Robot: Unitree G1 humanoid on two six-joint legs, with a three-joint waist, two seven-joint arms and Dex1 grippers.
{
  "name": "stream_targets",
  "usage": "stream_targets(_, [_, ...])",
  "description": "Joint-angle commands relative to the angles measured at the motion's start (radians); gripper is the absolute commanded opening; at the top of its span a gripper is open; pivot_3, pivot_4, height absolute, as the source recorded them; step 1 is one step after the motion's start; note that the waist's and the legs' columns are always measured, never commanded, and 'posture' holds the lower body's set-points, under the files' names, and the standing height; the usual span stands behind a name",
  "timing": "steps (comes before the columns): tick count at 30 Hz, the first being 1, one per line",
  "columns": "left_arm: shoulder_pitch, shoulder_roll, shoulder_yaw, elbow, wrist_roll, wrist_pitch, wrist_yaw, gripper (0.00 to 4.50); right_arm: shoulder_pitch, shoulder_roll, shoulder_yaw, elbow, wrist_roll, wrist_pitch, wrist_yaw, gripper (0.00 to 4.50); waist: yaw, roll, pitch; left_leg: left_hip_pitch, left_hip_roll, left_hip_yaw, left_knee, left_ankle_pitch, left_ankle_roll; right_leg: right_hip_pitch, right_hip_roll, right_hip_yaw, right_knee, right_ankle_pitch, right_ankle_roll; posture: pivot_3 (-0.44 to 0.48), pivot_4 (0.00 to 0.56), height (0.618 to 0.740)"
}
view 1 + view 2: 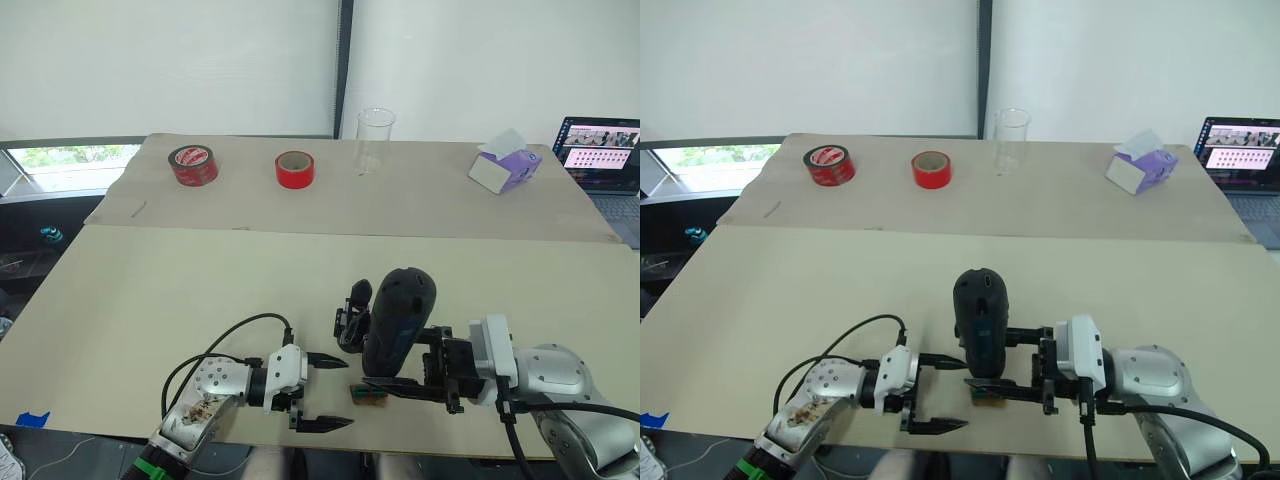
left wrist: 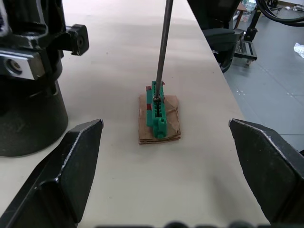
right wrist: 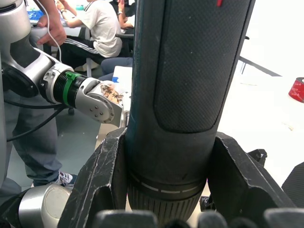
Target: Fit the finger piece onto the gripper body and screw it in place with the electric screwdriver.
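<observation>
Right gripper (image 1: 400, 385) clenched on the screwdriver (image 1: 398, 318); left gripper (image 1: 332, 393) spread wide, holding nothing.
Screwdriver stands upright near the surface (image 1: 150, 290) front edge, its bit (image 2: 162, 52) touching a small green block (image 2: 158, 114) on brown card. Gripper body (image 1: 354, 316) sits just behind it. An empty clear cup (image 1: 375, 140), two red tape rolls (image 1: 295, 169), a tissue box (image 1: 505, 165) stand far back.

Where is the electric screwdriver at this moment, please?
The electric screwdriver stands upright in the right gripper near the table's front edge, its bit on the small green block, with the gripper body just behind it.
</observation>
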Motion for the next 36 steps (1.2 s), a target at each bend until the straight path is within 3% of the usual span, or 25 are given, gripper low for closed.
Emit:
stream_targets(1, [-0.004,-0.002,0.011,-0.025,-0.017,-0.006,0.003,4.47,-0.001,-0.015,0.004,-0.01,-0.006,-0.011,0.003,1.93,0.0,0.0,0.0,0.0,0.0,0.0,0.0,0.0,0.0,0.0,0.0,0.0,0.0,0.0,0.0,0.0,0.15,0.74])
stream_targets(15, [-0.001,-0.003,0.02,-0.024,-0.024,-0.025,-0.004,4.47,-0.005,-0.019,-0.007,-0.031,0.051,-0.001,-0.005,1.93,0.0,0.0,0.0,0.0,0.0,0.0,0.0,0.0,0.0,0.0,0.0,0.0,0.0,0.0,0.0,0.0,0.15,0.74])
stream_targets(36, [-0.02,0.059,0.13,-0.082,-0.173,0.021,-0.1,4.47,-0.051,-0.042,-0.069,-0.098,0.155,0.053,-0.075,1.93,-0.001,-0.001,0.001,0.0,0.0,0.0,0.0,0.0,0.0,0.0,0.0,0.0,0.0,0.0,0.0,0.0,0.15,0.74])
